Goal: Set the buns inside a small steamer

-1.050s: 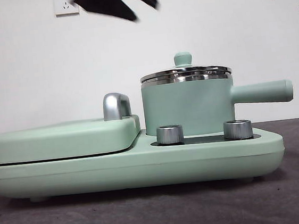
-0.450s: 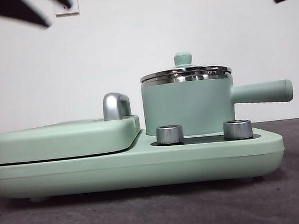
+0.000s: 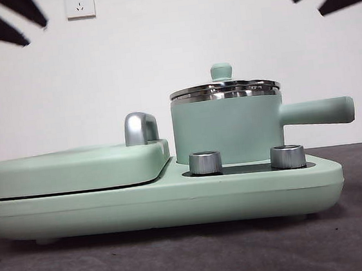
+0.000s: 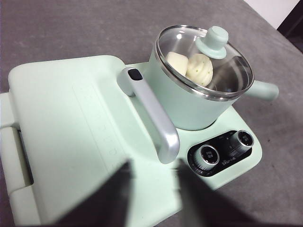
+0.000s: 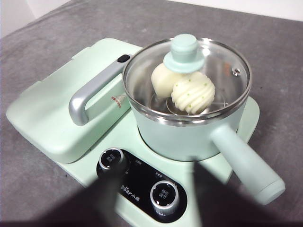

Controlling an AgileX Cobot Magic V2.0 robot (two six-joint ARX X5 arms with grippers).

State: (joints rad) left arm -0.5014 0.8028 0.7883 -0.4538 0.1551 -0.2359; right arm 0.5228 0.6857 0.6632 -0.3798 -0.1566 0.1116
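Both buns lie inside the small steamer (image 5: pixel 189 118) under its glass lid (image 5: pixel 189 71): the smooth bun (image 5: pixel 162 78) and the ribbed bun (image 5: pixel 194 94) with green dots. The left wrist view shows them too, the smooth bun (image 4: pixel 176 62) next to the ribbed bun (image 4: pixel 200 70). In the front view the steamer (image 3: pixel 229 127) stands lidded and hides them. My left gripper (image 4: pixel 151 165) hangs open and empty high over the griddle side, at the front view's top left corner (image 3: pixel 36 34). My right gripper (image 5: pixel 156 165) is open and empty above the knobs, at the top right corner (image 3: pixel 307 7).
The steamer sits on a mint-green cooker base (image 3: pixel 162 202) beside a flat lidded griddle (image 3: pixel 74 169) with a steel handle (image 3: pixel 140 127). Two steel knobs (image 3: pixel 205 162) (image 3: pixel 287 156) face the front. The steamer's straight handle (image 3: pixel 318 112) sticks out to the right. Grey table surrounds the base.
In the front view the left gripper has swung from above the griddle handle out to the top left corner. The right gripper shifted slightly. The steamer and lid have not moved.
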